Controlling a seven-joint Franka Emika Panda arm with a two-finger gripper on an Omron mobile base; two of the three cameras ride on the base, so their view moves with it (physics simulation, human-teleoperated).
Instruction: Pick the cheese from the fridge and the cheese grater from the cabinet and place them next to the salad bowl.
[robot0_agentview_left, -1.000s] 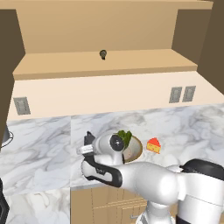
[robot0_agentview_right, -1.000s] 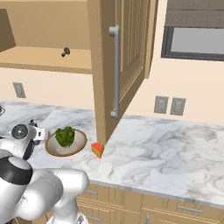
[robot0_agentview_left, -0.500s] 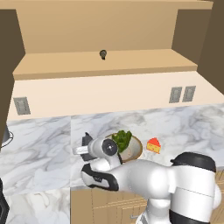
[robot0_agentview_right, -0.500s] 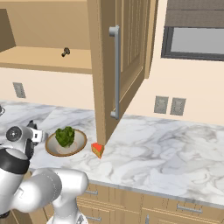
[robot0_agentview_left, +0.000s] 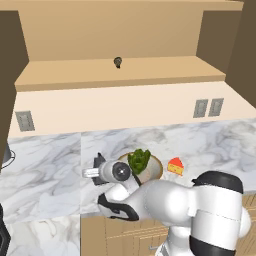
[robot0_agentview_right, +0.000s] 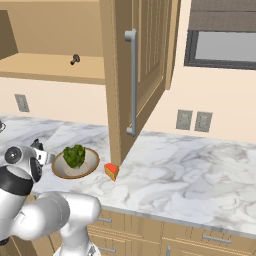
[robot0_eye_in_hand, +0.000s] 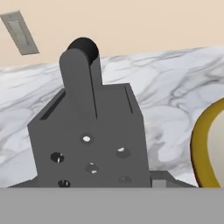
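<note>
Arm has swung left; gripper (robot0_agentview_left: 96, 167) pinches cheese grater (robot0_eye_in_hand: 89, 144) upright, just left of salad bowl (robot0_agentview_left: 155, 167).

On the counter (robot0_agentview_right: 200, 165), the cheese (robot0_agentview_right: 112, 171) lay just beside the salad bowl (robot0_agentview_right: 57, 170) at its three o'clock. The cheese grater (robot0_eye_in_hand: 89, 140) stood at the bowl's nine o'clock. A small round object (robot0_agentview_left: 118, 62) sat on the cabinet (robot0_agentview_left: 120, 72) shelf above.

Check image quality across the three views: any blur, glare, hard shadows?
Left base view: sharp, flat lighting, only faint shading under the salad bowl. Right base view: crisp, no glare on the marble counter. Hand view: cheese grater looms close, edges slightly soft, holes readable.
</note>
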